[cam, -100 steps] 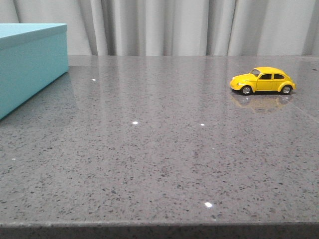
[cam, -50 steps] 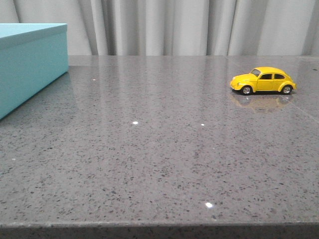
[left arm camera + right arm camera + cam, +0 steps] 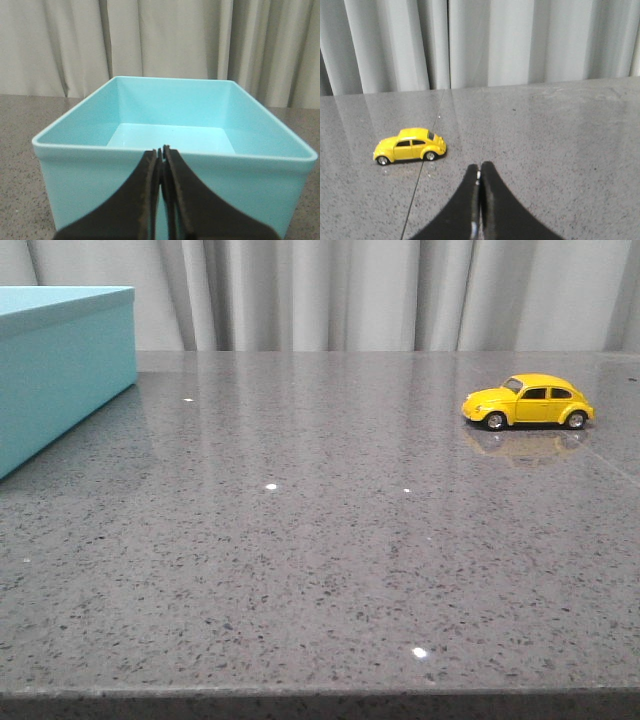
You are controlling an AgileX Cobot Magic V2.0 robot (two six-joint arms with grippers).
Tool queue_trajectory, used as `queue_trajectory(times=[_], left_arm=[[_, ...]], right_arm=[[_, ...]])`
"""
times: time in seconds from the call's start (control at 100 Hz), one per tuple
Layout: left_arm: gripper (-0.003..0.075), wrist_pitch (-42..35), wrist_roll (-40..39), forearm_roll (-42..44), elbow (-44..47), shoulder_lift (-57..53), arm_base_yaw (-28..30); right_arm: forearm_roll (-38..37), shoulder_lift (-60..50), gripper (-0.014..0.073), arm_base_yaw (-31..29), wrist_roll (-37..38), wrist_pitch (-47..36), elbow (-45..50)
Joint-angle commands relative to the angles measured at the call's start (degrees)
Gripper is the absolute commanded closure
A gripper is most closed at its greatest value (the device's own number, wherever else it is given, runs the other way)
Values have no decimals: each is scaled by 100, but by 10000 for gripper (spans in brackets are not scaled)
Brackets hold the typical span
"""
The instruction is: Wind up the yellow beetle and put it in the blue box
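front view: yellow beetle (image 3: pixel 528 401) sits on all four wheels on the grey speckled table (image 3: pixel 320 560), out at abt 2 o'clock from table centre, near the far edge, nose pointing toward 9 o'clock. faint yellow reflection under it on the glossy top. blue box (image 3: pixel 60 370) is at abt 10 o'clock, cut off by the frame edge, well apart from the car. pale curtain (image 3: pixel 380 295) hangs behind the table. no arm or gripper shows in this view.

left wrist view: left gripper (image 3: pixel 161 152) has its two dark fingers pressed together, nothing between them. it's just in front of the box's near wall, tips level w/ the rim; can't tell if touching. box (image 3: pixel 170 145) is open on top, inside bare and turquoise, rounded rim.

right wrist view: right gripper (image 3: pixel 479 172) also has fingers closed tight on nothing, above the table. beetle (image 3: pixel 410 146) is ahead of the tips and off to one side, near but not touching, side-on to the cam. thin straight line in the tabletop runs past the car's tail end.
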Motion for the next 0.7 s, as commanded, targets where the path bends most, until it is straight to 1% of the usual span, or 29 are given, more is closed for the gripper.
queue_trajectory(times=[0.0, 0.09, 0.16, 0.31, 0.52, 0.69], left_arm=[[739, -105, -49, -59, -641, 356, 3], [739, 39, -49, -59, -1040, 658, 3], [739, 63, -49, -72, -1288, 874, 3], [739, 106, -49, -266, -1695, 1298, 3], [739, 192, -49, -264, -2225, 1852, 3], [739, 206, -49, -264, -2596, 2104, 3]], right_arm=[[8, -76, 653, -28, -21, 117, -586], [38, 60, 653, -28, -21, 772, -1009], [97, 279, 653, -28, -21, 1021, -1288], [97, 1038, 653, -28, -21, 1035, -1879], [122, 2200, 653, -28, -21, 1114, -2732], [122, 2785, 653, -28, -21, 1177, -3257]])
